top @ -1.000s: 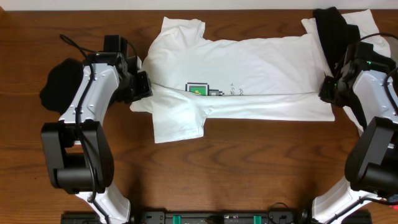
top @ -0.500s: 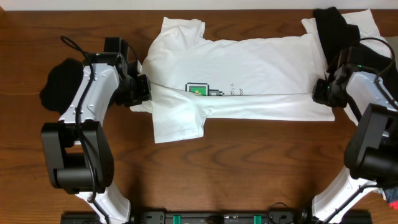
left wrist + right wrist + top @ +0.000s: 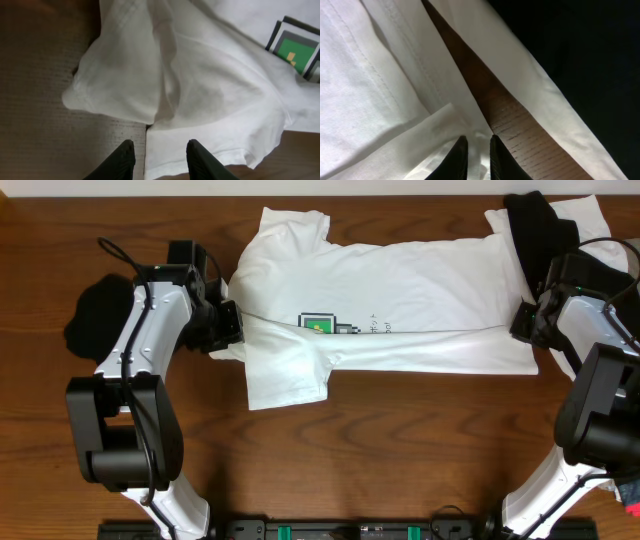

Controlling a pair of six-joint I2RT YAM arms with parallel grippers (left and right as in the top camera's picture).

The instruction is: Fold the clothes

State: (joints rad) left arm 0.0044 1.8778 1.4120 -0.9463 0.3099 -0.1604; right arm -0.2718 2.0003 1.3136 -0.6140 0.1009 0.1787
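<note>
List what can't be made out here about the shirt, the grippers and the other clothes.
- Black text on the white T-shirt: too small in the overhead view.
- Right gripper: wrist view shows near-closed fingers at the hem; whether cloth is pinched is unclear.
- Black garment: lower part hidden by the right arm, overhead.
- Dark shape left of the shirt: partly behind the left arm; unidentifiable.
</note>
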